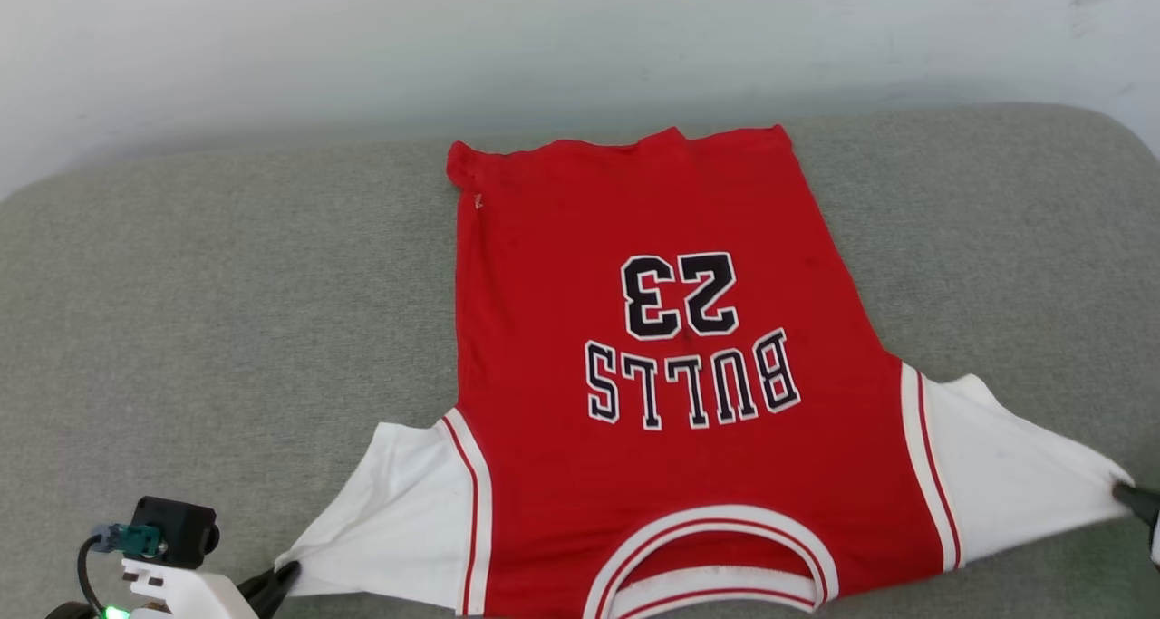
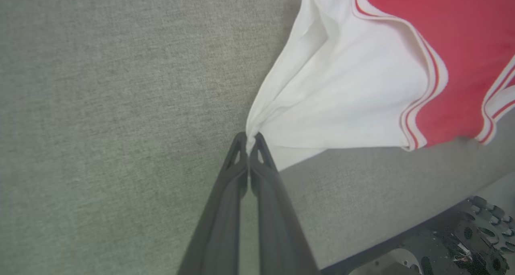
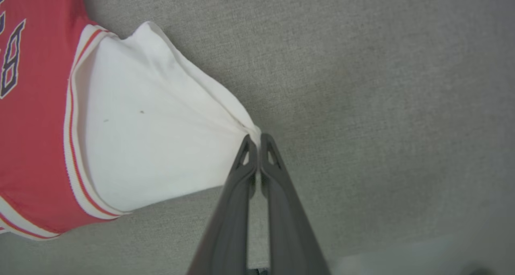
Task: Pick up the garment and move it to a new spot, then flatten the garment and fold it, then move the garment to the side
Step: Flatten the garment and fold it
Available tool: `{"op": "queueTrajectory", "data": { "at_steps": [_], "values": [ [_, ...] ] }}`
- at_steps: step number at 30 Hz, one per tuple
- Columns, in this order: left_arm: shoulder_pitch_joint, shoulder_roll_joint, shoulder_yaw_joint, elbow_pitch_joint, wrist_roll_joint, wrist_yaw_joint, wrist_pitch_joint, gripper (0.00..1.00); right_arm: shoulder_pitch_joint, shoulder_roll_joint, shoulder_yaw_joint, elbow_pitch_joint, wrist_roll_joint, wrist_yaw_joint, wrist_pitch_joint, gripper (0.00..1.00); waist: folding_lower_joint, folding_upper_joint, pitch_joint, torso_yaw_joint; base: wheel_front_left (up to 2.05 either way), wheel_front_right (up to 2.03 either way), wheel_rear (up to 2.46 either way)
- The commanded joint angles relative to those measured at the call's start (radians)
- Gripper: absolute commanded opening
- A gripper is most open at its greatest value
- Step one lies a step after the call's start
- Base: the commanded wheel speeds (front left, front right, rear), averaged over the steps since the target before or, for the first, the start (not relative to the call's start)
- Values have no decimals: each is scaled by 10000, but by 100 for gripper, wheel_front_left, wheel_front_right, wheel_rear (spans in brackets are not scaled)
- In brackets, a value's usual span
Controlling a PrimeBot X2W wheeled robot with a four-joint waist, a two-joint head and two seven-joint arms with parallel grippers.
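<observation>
Left gripper [image 2: 249, 140]: we are pinching the tip of the left sleeve [image 2: 342, 106] between fully closed fingers, close to the near edge of the cushion [image 1: 181, 311].
Right gripper [image 3: 257, 142]: we are clamping the tip of the right sleeve [image 3: 161, 126] the same way, jaws closed on the fabric, toward the cushion's right side.
Garment [image 1: 652, 347]: we are seeing it lying print-up across the middle of the cushion, collar at the near edge, hem toward the far edge by the wall [image 1: 362, 39], both sleeves drawn out sideways.
Handling: we are judging the fabric thin, light, soft and probably slippery; it is holding no shape of its own, so a small pinch may slide off under a hard pull.
Hold points: we are treating the sleeve tips as adequate for spreading; for folding we are recommending the hem corners or shoulders.
Edges: we are noting the collar sitting right at the near edge; pulling further toward us risks dragging it off.
Open room: we are finding wide bare cushion on the left, and narrower strips on the right and beyond the hem.
</observation>
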Motion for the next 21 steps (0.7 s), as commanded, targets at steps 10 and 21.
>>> {"op": "queueTrajectory", "data": {
  "at_steps": [10, 21],
  "values": [
    [552, 187, -333, -1708, 103, 856, 709, 0, 1568, 542, -1057, -2030, -197, -22, 1506, 0, 2, -1, 53, 347, 0, 0, 0],
    [-116, 271, -308, -3620, 384, 1389, 1274, 0, 682, 984, -1799, -3575, -206, -17, 1847, 100, 2, -1, 1161, 1124, 0, 0, 0]
  ]
}}
